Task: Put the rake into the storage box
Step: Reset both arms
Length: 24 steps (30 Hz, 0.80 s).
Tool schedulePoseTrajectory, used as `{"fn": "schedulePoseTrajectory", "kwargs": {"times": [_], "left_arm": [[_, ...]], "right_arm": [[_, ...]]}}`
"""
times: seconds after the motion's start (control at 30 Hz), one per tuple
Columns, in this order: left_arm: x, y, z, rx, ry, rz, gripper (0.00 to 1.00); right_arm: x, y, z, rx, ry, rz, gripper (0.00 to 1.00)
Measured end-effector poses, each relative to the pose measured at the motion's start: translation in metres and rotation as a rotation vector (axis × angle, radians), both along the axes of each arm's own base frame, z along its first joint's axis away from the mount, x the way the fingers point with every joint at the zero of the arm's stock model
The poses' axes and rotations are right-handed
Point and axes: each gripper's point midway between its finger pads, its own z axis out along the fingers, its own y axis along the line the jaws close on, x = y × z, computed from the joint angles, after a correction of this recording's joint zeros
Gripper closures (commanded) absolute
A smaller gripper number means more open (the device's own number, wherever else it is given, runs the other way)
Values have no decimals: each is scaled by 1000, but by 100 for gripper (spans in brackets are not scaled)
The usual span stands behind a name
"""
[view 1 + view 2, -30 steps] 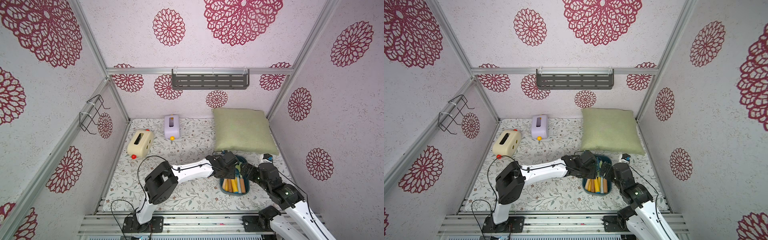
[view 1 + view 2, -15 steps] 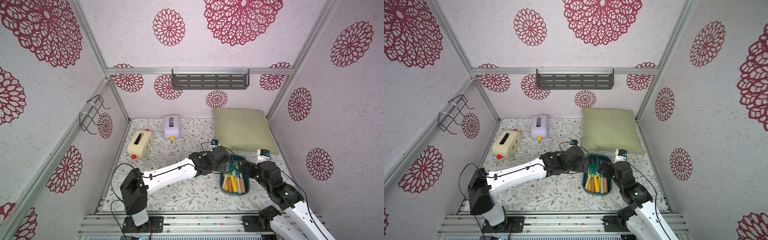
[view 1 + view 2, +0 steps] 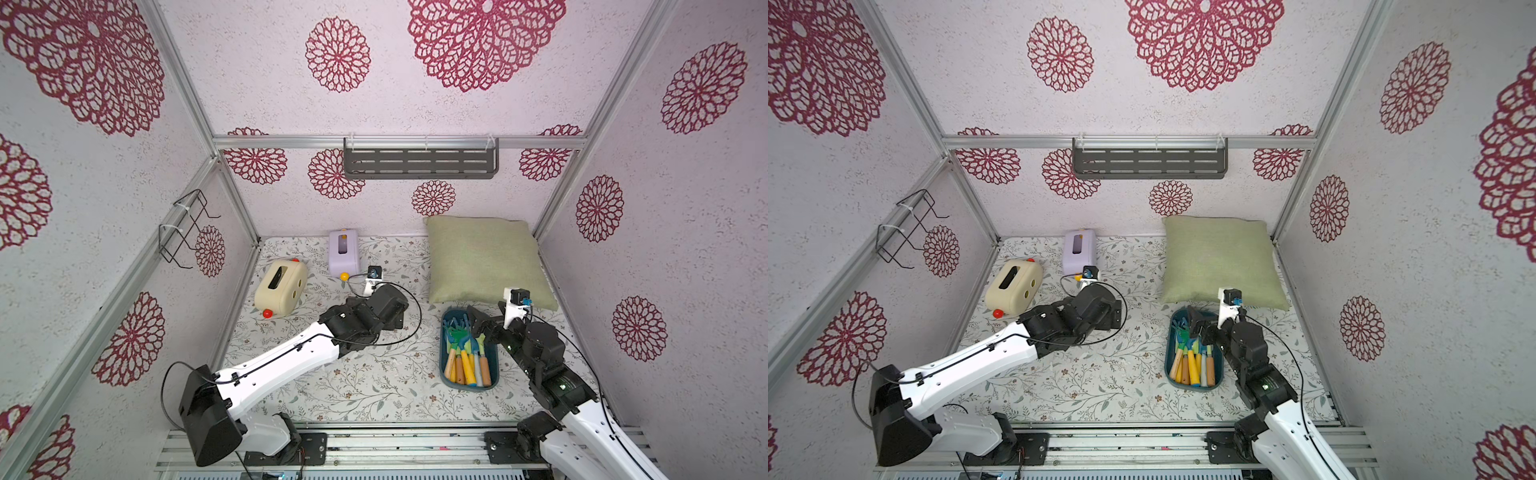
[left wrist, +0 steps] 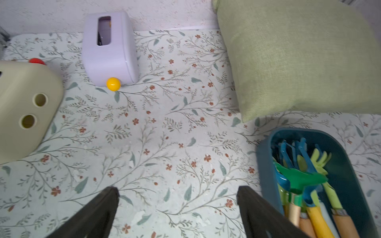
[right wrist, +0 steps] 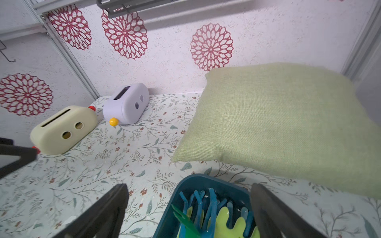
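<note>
The teal storage box (image 3: 469, 388) (image 3: 1192, 388) lies on the floral mat, in front of the cushion. Several toy garden tools with wooden and yellow handles fill it. A dark green rake (image 4: 303, 178) (image 3: 455, 332) rests on top of them, head toward the cushion; its tines show in the right wrist view (image 5: 183, 220). My left gripper (image 3: 399, 320) (image 4: 177, 191) is open and empty over bare mat, to the left of the box wall (image 4: 266, 164). My right gripper (image 3: 478, 322) (image 5: 189, 187) hangs open over the box's far end, holding nothing.
A green cushion (image 3: 482, 257) lies at the back right, just behind the box. A cream toy box (image 3: 280, 291) and a lilac toy box (image 3: 344, 251) stand at the back left. A grey shelf (image 3: 419, 160) is on the back wall, a wire rack (image 3: 183, 228) on the left wall.
My left gripper has opened and drawn back to the left, away from the box, rising higher over the mat. The green rake stays in the box. The right arm rose a little and shifted slightly.
</note>
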Motion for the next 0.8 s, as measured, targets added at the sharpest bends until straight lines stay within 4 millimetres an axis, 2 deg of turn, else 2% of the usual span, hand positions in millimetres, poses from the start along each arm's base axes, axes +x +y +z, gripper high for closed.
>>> {"fn": "schedulePoseTrajectory", "kwargs": {"times": [0.1, 0.2, 0.4, 0.47, 0.57, 0.67, 0.8], "left_arm": [[12, 38, -4, 33, -26, 80, 3], [20, 76, -12, 39, -45, 152, 3], [19, 145, -18, 8, -129, 259, 3], [15, 166, -18, 6, -176, 296, 3], [11, 192, -20, 23, -237, 345, 3], [11, 214, -29, 57, -256, 389, 3], [15, 245, -41, 90, -267, 453, 3]], "right_arm": [[18, -5, -5, -43, -12, -36, 1], [36, -21, -14, -53, -12, -96, 1], [54, -80, -37, -34, -21, -264, 1], [54, -104, -46, -21, -29, -328, 1], [47, -129, -62, -10, -43, -398, 1], [38, -141, -83, -5, -36, -438, 1], [32, -143, -101, 10, -42, -450, 1]]}}
